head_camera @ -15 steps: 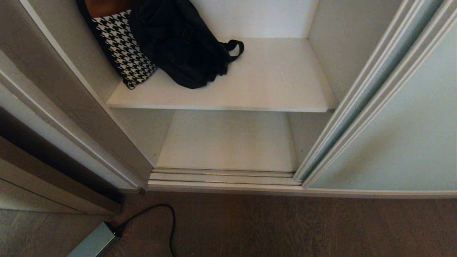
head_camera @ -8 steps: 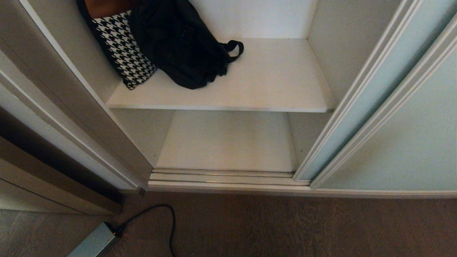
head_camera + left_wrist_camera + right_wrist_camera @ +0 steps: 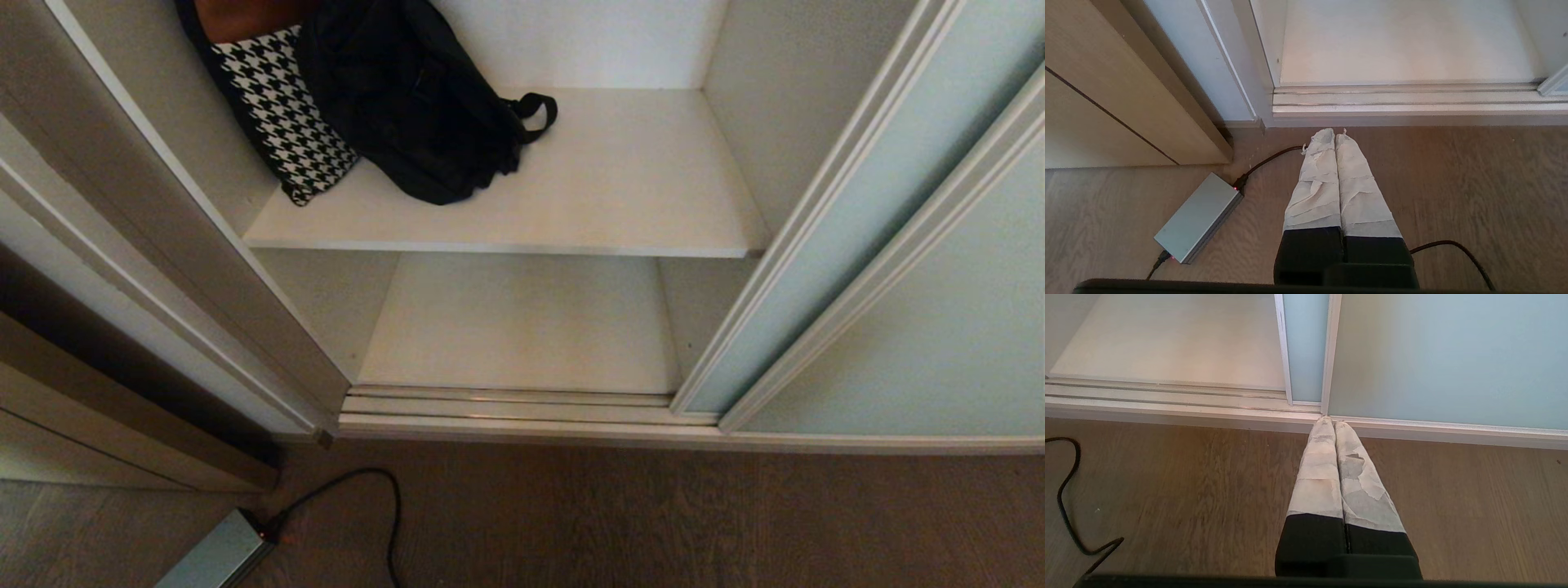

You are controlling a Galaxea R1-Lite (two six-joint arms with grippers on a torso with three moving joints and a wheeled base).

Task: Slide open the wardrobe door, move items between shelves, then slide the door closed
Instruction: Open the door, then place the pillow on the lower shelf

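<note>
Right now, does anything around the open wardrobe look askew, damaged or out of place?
The soft black fabric bag slumps on the upper white laminate shelf against a houndstooth bag. The wrapping on both shut grippers' fingers looks frayed. A grey box and cable lie on the floor.

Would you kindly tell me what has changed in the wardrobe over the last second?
The front sliding door panel has slid right over the rear panel, showing a wider strip of frosted glass and leaving the opening about the same. No end effector appears in the head view. The black bag, the houndstooth bag and both shelves stayed as they were.
</note>
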